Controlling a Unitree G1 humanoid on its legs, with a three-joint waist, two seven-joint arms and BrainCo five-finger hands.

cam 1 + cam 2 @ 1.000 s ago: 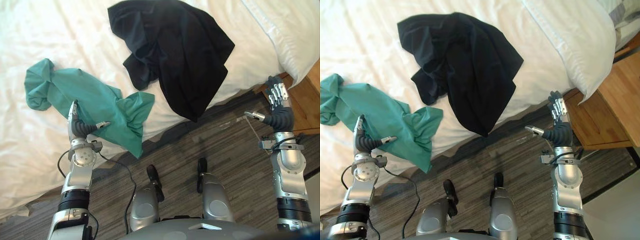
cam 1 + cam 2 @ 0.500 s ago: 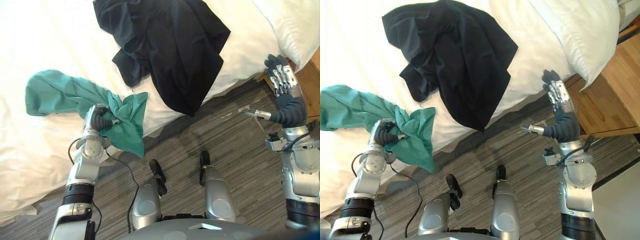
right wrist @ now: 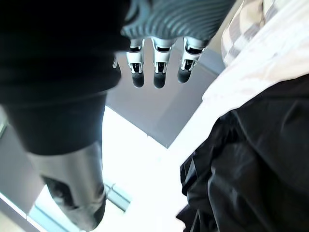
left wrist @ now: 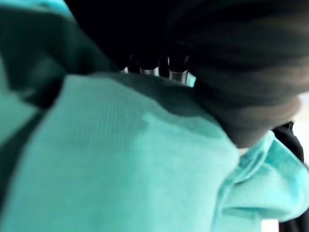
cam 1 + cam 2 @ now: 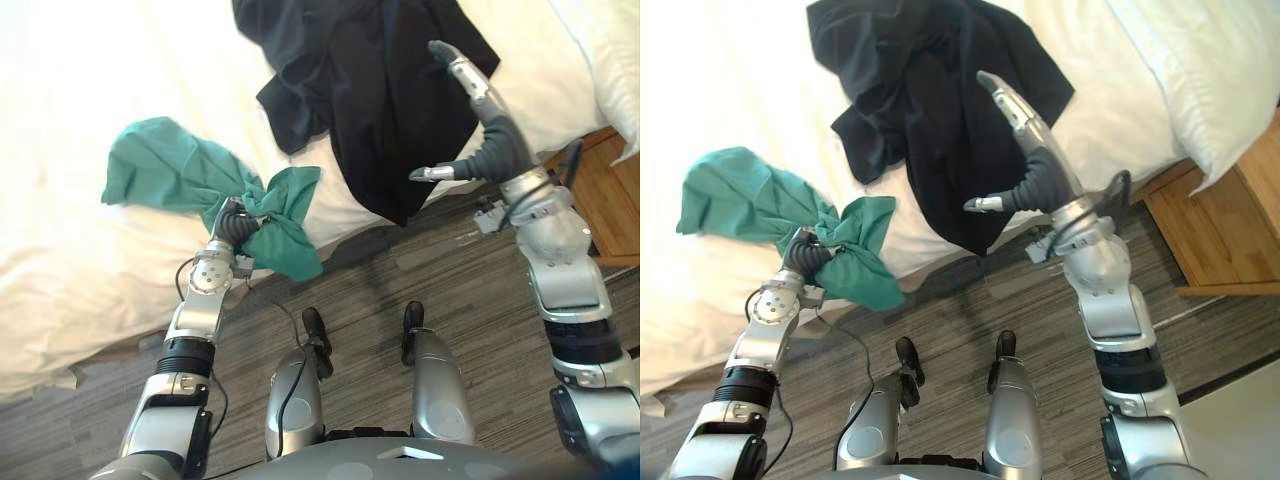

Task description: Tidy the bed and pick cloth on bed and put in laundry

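A green cloth [image 5: 190, 185] lies bunched on the white bed [image 5: 90, 90] near its front edge, one end hanging over toward the floor. My left hand [image 5: 232, 222] is shut on the middle of that green cloth [image 4: 120, 159], fingers curled into the fabric. A black garment [image 5: 390, 90] lies crumpled further along the bed, its lower corner drooping over the edge. My right hand [image 5: 480, 120] hovers open above the black garment [image 3: 251, 159], fingers straight and thumb spread, holding nothing.
A white pillow [image 5: 1210, 70] lies at the bed's right end. A wooden bedside table [image 5: 1230, 230] stands beside it at the right. Grey wood-pattern floor [image 5: 400, 270] runs along the bed's front edge.
My left hand has closed on the green cloth and gathered it into a bunch. My right arm has swung from beside the bedside table up over the black garment. The camera shifted too.
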